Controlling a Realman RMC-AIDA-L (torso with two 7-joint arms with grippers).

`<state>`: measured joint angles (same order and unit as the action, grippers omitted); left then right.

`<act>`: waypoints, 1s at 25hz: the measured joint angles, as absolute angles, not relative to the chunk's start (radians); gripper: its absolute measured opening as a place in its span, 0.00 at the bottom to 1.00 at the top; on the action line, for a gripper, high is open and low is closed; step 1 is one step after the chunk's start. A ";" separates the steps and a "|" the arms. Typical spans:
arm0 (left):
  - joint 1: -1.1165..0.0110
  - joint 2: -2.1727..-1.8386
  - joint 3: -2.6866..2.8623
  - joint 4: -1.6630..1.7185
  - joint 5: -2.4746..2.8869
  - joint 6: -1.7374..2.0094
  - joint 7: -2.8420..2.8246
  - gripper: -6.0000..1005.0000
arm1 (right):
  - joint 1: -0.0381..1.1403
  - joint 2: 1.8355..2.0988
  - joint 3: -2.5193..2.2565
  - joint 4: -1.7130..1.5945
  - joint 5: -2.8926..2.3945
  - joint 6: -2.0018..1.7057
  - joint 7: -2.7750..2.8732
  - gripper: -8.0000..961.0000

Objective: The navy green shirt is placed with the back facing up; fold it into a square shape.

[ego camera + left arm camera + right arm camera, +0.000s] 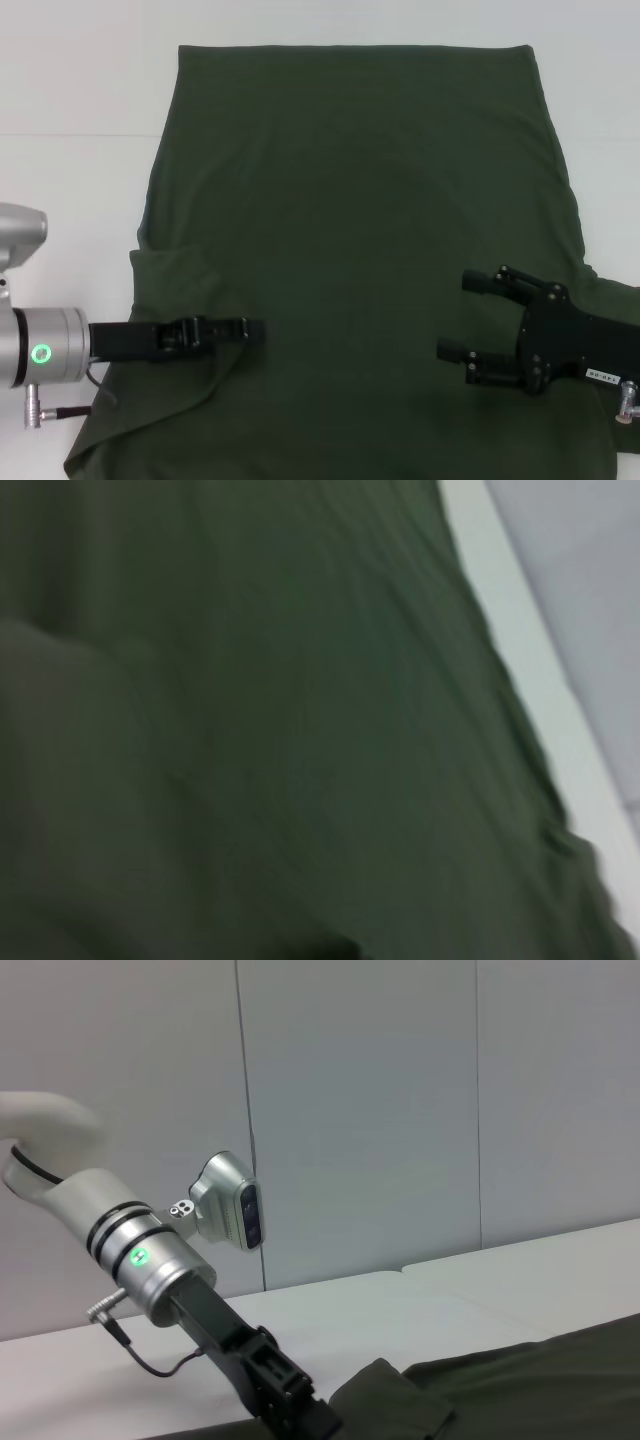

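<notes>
The navy green shirt (360,200) lies spread on the white table (70,90) with its plain side up; no lettering shows. My left gripper (246,330) reaches in from the left, low over the shirt's near left part. It is shut on a fold of the left sleeve (175,290), which is drawn inward over the body. The right wrist view shows that gripper (295,1405) with raised cloth (395,1395) beside it. My right gripper (466,316) is open and empty over the shirt's near right part. The left wrist view shows the shirt (250,730) filling the picture.
White table surface shows left of and behind the shirt, and as a strip in the left wrist view (520,650). A grey panelled wall (400,1110) stands behind the table. The shirt's near hem runs past the bottom of the head view.
</notes>
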<state>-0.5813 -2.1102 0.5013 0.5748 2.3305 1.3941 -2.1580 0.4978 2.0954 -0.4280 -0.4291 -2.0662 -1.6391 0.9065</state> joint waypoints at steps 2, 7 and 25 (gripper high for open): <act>-0.593 -2.097 0.501 0.559 2.331 1.487 -2.171 0.86 | 0.497 2.095 -0.428 -0.430 -2.066 -1.641 0.907 0.98; -0.598 -2.080 0.491 0.564 2.324 1.619 -2.145 0.86 | 0.496 2.095 -0.428 -0.429 -2.066 -1.642 0.907 0.98; -0.404 -2.120 0.406 0.776 2.225 1.712 -1.313 0.86 | 0.431 2.090 -0.387 -0.525 -2.065 -1.678 1.053 0.98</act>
<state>-0.4040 -2.1197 0.4057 0.7760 2.2246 1.7123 -1.3125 0.4306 2.0905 -0.3867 -0.5247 -2.0646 -1.6777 1.0533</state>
